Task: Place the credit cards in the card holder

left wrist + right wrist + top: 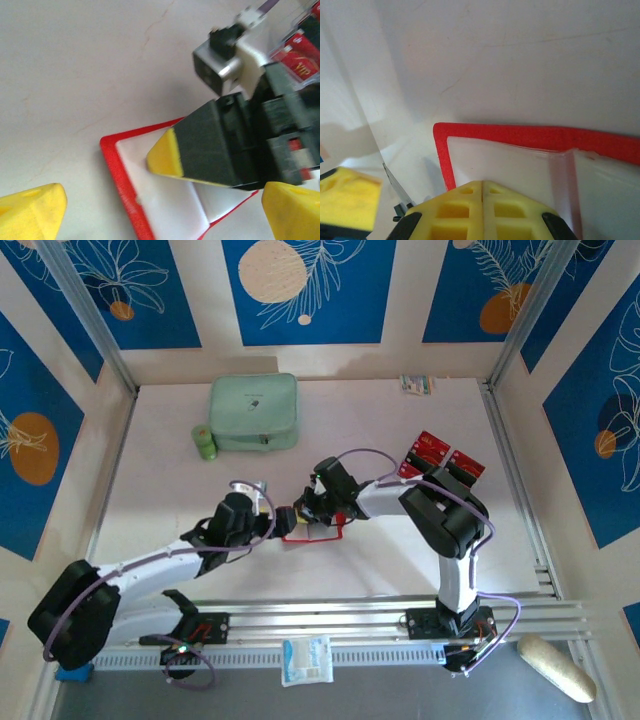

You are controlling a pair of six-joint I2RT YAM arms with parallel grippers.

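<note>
Top external view, matte white tabletop [400,410], blue leaf-print walls [310,295], flat red card holder [308,536] open mid-table, glossy credit cards [445,455] rightward, left gripper [162,212] spread, right gripper [482,189] pressed together over it.

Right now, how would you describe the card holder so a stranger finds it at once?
From the mint-green case on the white table, come nearer the robot. The card holder lies open under the right gripper. Unlike the red credit cards farther right, it is a red frame around pale sleeves.

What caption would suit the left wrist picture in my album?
The shut right gripper touches the inside of the open card holder, framed by the wide-open left gripper.
</note>
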